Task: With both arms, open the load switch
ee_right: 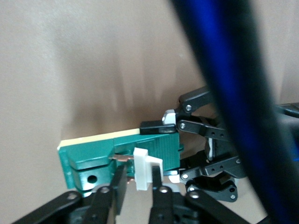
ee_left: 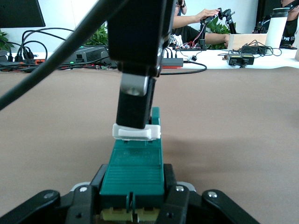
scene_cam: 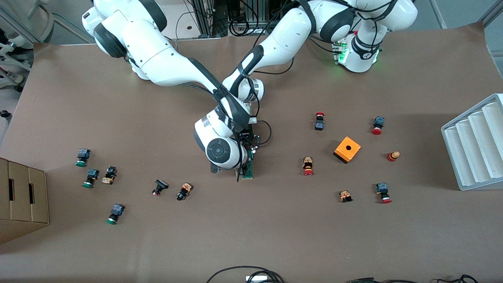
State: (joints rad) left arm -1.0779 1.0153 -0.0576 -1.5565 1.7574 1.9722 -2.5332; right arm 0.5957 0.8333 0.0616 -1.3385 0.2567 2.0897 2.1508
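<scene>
left hand: clamped on switch end, keep it steady
right hand: opening, letting go of white block

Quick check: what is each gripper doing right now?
Left gripper: shut on the load switch, holding its end.
Right gripper: fingers around the switch's white block; opening and letting go of it.

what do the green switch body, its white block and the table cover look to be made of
Green switch body: likely moulded plastic, matte, with ribbed faces and crisp edges. White block: probably plastic too, smooth, slightly glossy. Table cover: looks like brown paper or thin card, dull, with no weave showing.
</scene>
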